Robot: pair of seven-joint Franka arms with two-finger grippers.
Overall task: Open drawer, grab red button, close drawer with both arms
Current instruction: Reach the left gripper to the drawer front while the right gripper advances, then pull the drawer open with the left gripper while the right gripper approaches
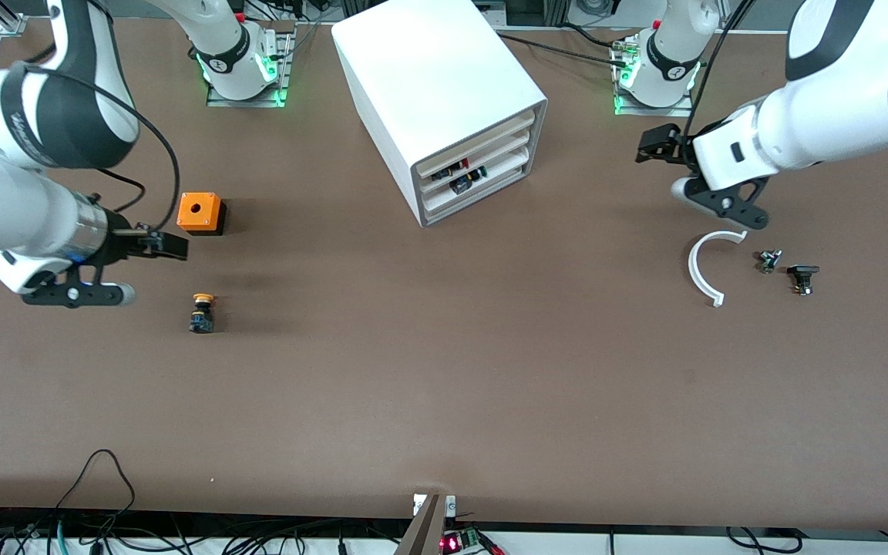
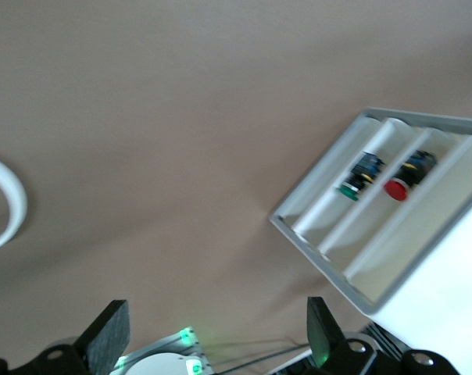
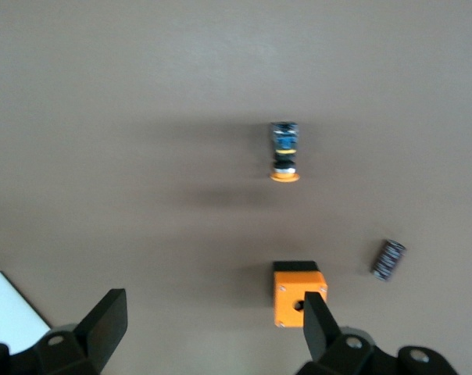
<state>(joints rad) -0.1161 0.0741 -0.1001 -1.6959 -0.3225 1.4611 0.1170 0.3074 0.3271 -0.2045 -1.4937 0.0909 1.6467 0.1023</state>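
The white cabinet stands at the back middle of the table. Its middle drawer looks pushed in. The red-capped button lies in it, also seen in the front view. My left gripper is open and empty, above the table toward the left arm's end, well apart from the cabinet. In the left wrist view it faces the drawer. My right gripper is open and empty toward the right arm's end; it also shows in the right wrist view.
An orange box with a hole and a yellow-capped button lie by the right gripper. A green-capped button lies in the drawer just above the bottom one. A white curved piece and two small dark parts lie under the left gripper.
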